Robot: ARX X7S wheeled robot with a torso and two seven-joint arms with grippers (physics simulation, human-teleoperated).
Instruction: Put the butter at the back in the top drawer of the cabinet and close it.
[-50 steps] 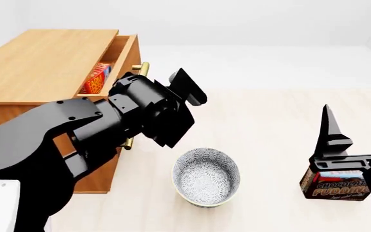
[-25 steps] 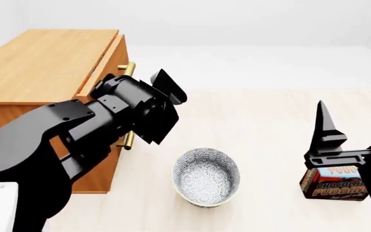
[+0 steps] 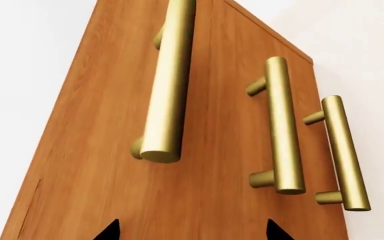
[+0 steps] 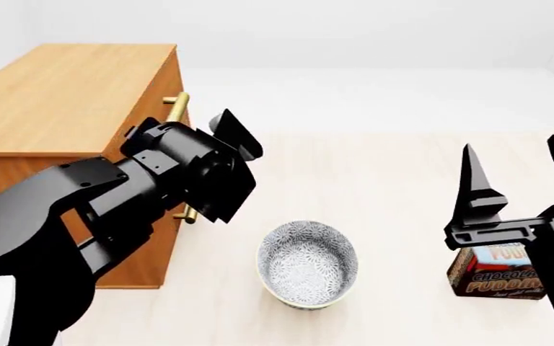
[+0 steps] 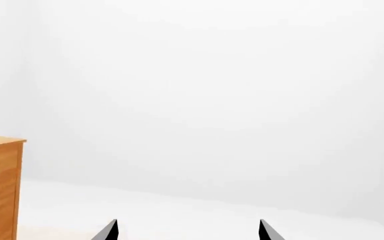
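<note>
Top drawer looks shut, we can't spot the butter anywhere

Left wrist view: we're right up on the cabinet (image 3: 98, 165) front, three brass handles (image 3: 168, 85), left fingers (image 3: 108, 231) spread. Head view: top drawer (image 4: 166, 86) flush, left gripper (image 4: 210, 169) at the cabinet's right, bowl (image 4: 308, 264) near, pudding box (image 4: 493, 274) under the right gripper (image 4: 516, 180). Right wrist view: its fingers (image 5: 106, 231) spread over bare floor.

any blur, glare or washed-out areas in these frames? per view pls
Left wrist view: the nearest brass bar handle is soft-edged, and the orange-brown wooden cabinet looks steeply foreshortened. Head view: sharp, even light, no glare. Right wrist view: mostly featureless white haze.
</note>
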